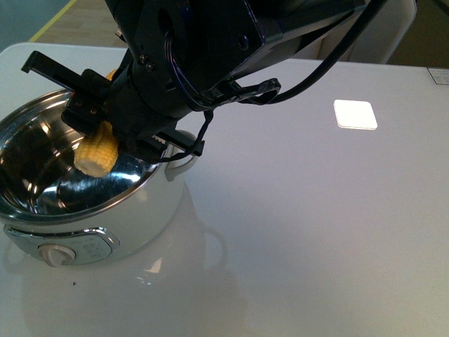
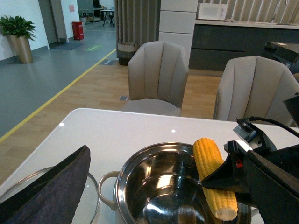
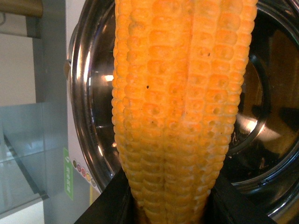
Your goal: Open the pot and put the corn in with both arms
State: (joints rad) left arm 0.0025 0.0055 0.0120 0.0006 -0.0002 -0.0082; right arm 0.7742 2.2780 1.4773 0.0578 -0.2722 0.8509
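The corn (image 1: 96, 157) is clamped between the closed jaws of the right gripper (image 1: 105, 137), hanging just below it over the open pot (image 1: 84, 210). Placing is in hand; lowering and release are called for next. The left gripper's state cannot be told; it is probably hidden.

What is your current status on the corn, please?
Right gripper shut on corn cob, over open pot. Left gripper state unclear. Glass lid off beside pot. Nothing blocking.
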